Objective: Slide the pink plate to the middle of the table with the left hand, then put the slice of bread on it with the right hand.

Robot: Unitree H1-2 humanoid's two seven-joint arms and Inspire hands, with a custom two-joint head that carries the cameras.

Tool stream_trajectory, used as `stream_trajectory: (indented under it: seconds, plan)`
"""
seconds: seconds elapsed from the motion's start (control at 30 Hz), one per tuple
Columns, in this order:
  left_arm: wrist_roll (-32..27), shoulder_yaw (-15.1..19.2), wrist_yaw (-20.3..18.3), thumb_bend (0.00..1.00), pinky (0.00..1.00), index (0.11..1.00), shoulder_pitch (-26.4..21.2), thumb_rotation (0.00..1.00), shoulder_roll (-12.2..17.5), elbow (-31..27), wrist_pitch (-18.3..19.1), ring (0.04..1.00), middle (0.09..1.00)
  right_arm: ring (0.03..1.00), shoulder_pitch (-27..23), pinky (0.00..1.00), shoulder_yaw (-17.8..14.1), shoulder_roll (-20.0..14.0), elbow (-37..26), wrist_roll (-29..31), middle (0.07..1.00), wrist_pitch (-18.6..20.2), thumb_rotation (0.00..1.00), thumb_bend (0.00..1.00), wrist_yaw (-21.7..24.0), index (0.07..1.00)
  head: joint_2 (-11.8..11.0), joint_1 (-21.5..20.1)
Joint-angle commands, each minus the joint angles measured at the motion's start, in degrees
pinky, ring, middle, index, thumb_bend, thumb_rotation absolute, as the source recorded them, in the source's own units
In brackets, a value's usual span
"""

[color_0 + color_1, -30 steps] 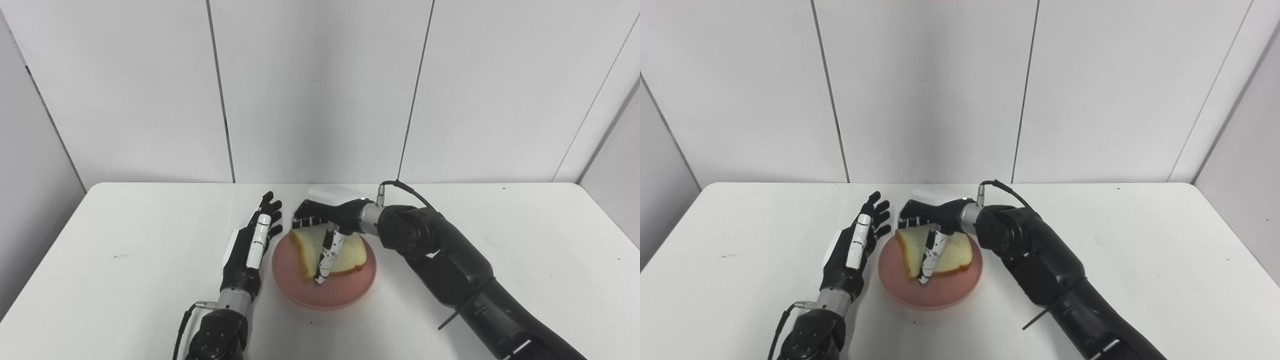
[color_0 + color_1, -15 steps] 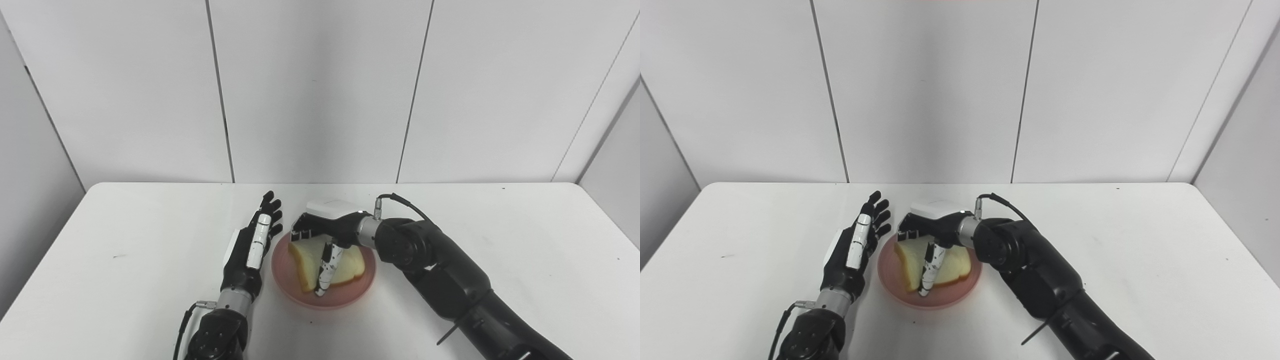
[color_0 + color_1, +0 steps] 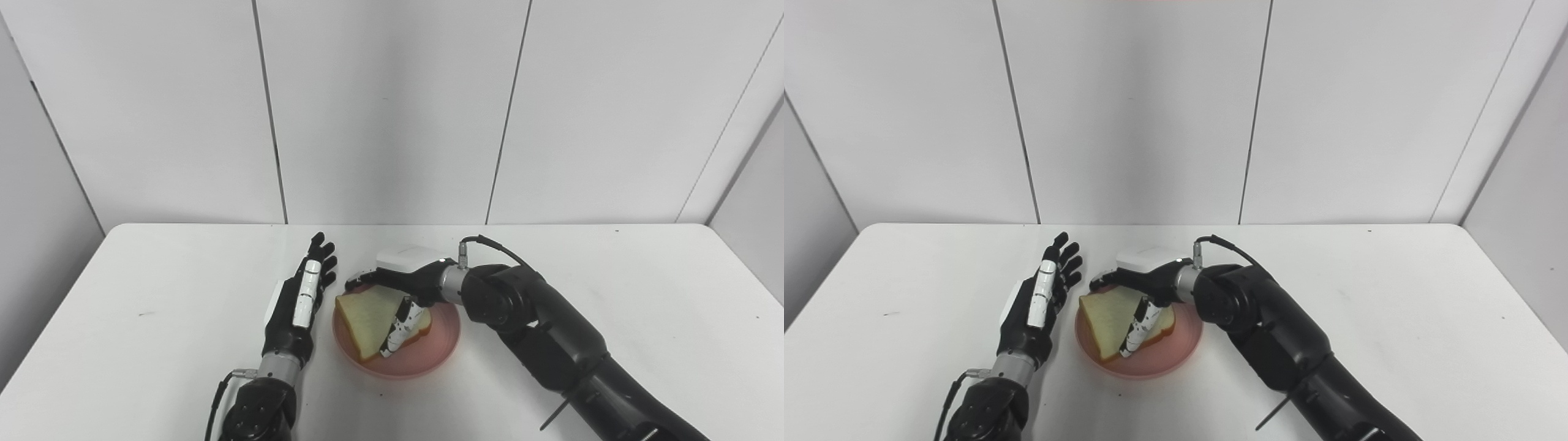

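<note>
The pink plate [image 3: 442, 335] sits near the middle of the white table [image 3: 612, 288]. On it lies the slice of bread [image 3: 361, 313], tilted low, its left corner reaching past the plate's left rim. My right hand [image 3: 404, 280] hovers over the plate's far side, open. Its fingers [image 3: 358, 283] stretch leftward behind the bread and the thumb [image 3: 394, 329] still lies across the slice's right part. My left hand [image 3: 295, 303] stands open on the table just left of the plate, fingers straight and pointing away, not touching the plate.
The table's far edge meets a white panelled wall [image 3: 392, 110]. My right forearm [image 3: 551, 343] crosses the table's right front. A small dark speck [image 3: 142, 314] marks the left side.
My right hand's fingers uncurled from behind the bread, and the slice dropped flatter onto the plate and slid left. My left hand shifted a little to the left, away from the plate.
</note>
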Motion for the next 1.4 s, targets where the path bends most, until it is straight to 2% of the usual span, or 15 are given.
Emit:
stream_trajectory:
  seconds: [0.0,0.1,0.33,0.43,0.53,0.6,0.7,0.77,0.87,0.93,1.03,1.13,1.27,1.33,1.37]
  plan:
    - [-0.7,0.1,0.0,0.72,0.96,0.967,-2.5,1.00,-0.7,-1.9,-2.0,0.947,0.955,0.945,-3.8,0.90,-1.4,-0.4,-2.7,0.7,0.961,3.8,0.35,0.96,2.1,0.952,0.0,0.0]
    - [-1.0,0.2,-0.4,0.71,0.96,0.968,-2.5,1.00,-0.6,-1.9,-2.2,0.950,0.957,0.982,-4.4,0.92,-1.3,-0.9,-4.8,0.3,0.996,7.0,0.39,0.99,5.0,0.983,0.1,0.0]
    - [-1.1,0.2,-0.8,0.73,0.96,0.972,-2.4,1.00,-0.3,-2.0,-2.1,0.955,0.964,0.989,-5.4,0.94,-1.1,-2.9,-8.5,-0.5,1.000,10.3,0.44,1.00,9.1,0.997,0.0,-0.3]
    - [-1.5,0.3,-1.0,0.72,0.97,0.977,-2.3,1.00,-0.4,-2.5,-1.5,0.962,0.971,0.970,-5.0,0.99,-2.4,-4.4,-11.6,-0.4,0.988,10.3,0.48,1.00,8.6,0.998,0.0,-0.5]
    - [-1.6,0.2,-1.2,0.72,0.97,0.980,-2.1,1.00,-0.1,-2.9,-1.1,0.964,0.974,0.959,-4.3,0.93,-4.6,-5.1,-14.9,0.4,0.981,12.1,0.47,1.00,8.3,1.000,-0.1,-0.8]
    - [-1.3,0.0,-1.0,0.73,0.96,0.978,-1.9,1.00,0.0,-3.0,-1.2,0.959,0.970,0.926,-3.3,0.82,-7.0,-5.6,-17.2,1.2,0.967,12.0,0.44,1.00,6.2,0.979,-0.2,-1.0]
    - [-1.0,-0.3,-0.8,0.73,0.95,0.976,-1.7,1.00,0.2,-3.1,-1.2,0.952,0.964,0.891,-1.5,0.80,-11.2,-6.4,-18.9,3.4,0.927,8.9,0.49,0.99,1.0,0.942,-0.3,-1.4]
    - [-1.1,-0.4,-1.0,0.73,0.96,0.978,-1.7,1.00,0.4,-3.0,-1.5,0.954,0.965,0.886,-0.3,0.80,-14.8,-6.1,-19.4,6.0,0.920,9.1,0.53,0.98,-1.9,0.937,-0.5,-1.8]
    - [-0.3,-0.6,-0.6,0.72,0.94,0.972,-1.5,1.00,0.7,-2.9,-2.0,0.946,0.957,0.908,2.1,0.81,-18.3,-5.8,-20.1,7.7,0.935,9.8,0.70,0.90,-5.9,0.951,-0.7,-2.5]
    - [-0.1,-0.7,-0.6,0.72,0.92,0.967,-1.5,1.00,0.9,-2.8,-2.3,0.940,0.951,0.917,3.6,0.84,-19.5,-5.5,-20.7,8.8,0.941,10.2,0.80,0.80,-7.3,0.960,-0.8,-2.7]
    - [-0.9,-0.6,-1.1,0.71,0.94,0.972,-1.3,1.00,1.0,-2.9,-2.6,0.948,0.958,0.910,8.1,0.82,-21.9,-4.6,-22.3,11.2,0.948,11.0,0.91,0.77,-10.2,0.966,-1.0,-3.0]
    - [-1.3,-0.5,-1.6,0.70,0.94,0.972,-1.2,1.00,1.3,-3.2,-2.6,0.953,0.960,0.924,12.7,0.85,-23.4,-3.2,-25.1,11.5,0.956,13.3,0.99,0.76,-13.1,0.966,-1.0,-3.2]
    - [-1.6,-0.4,-2.1,0.70,0.95,0.975,-1.1,1.00,1.6,-3.2,-2.7,0.958,0.963,0.963,18.3,0.92,-29.1,2.1,-27.2,19.8,0.987,15.6,1.00,0.66,-17.0,0.991,-1.1,-3.2]
    - [-1.1,-0.5,-1.9,0.70,0.94,0.971,-1.0,1.00,1.7,-3.3,-2.6,0.952,0.958,0.992,19.8,0.97,-30.7,3.6,-27.5,23.0,0.998,15.6,1.00,0.69,-17.9,0.999,-1.2,-3.2]
    - [-1.2,-0.5,-2.0,0.70,0.95,0.972,-0.9,1.00,1.8,-3.5,-2.4,0.953,0.959,0.995,20.6,0.97,-32.5,5.6,-28.0,25.7,0.999,16.8,1.00,0.72,-19.1,1.000,-1.2,-3.3]
